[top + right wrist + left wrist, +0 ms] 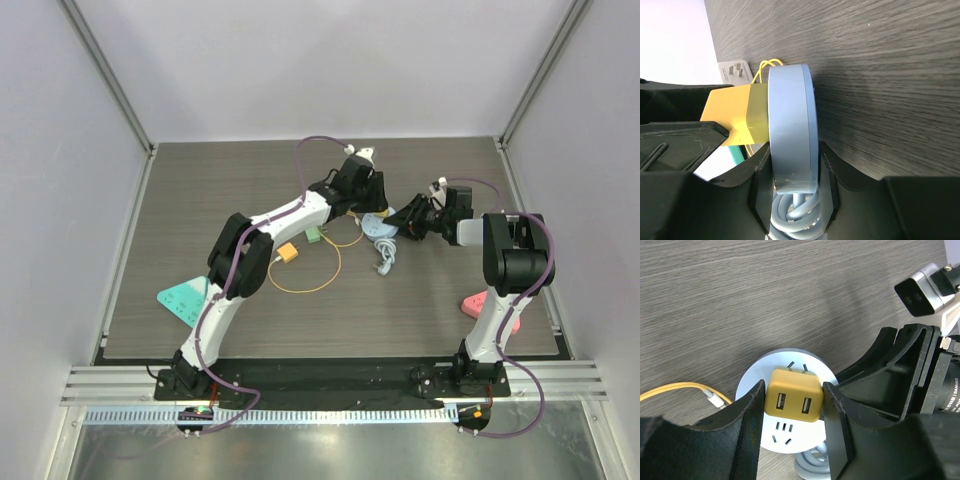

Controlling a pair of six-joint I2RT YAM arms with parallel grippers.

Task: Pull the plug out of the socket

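Plug point(792, 401) sits flush in socket point(758, 371), pinched by left end effector point(794, 407); right end effector point(792, 172) clamps socket's rim; pull straight off its face.

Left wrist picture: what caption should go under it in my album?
The left gripper, jaws closed on a yellow USB plug seated in the round socket.

Bright, even light, soft shadows; wrist views slightly blurred nearby.

Robot lab cell: white panel walls point(330, 60), aluminium rails point(100, 386), wood-grain table point(200, 200).
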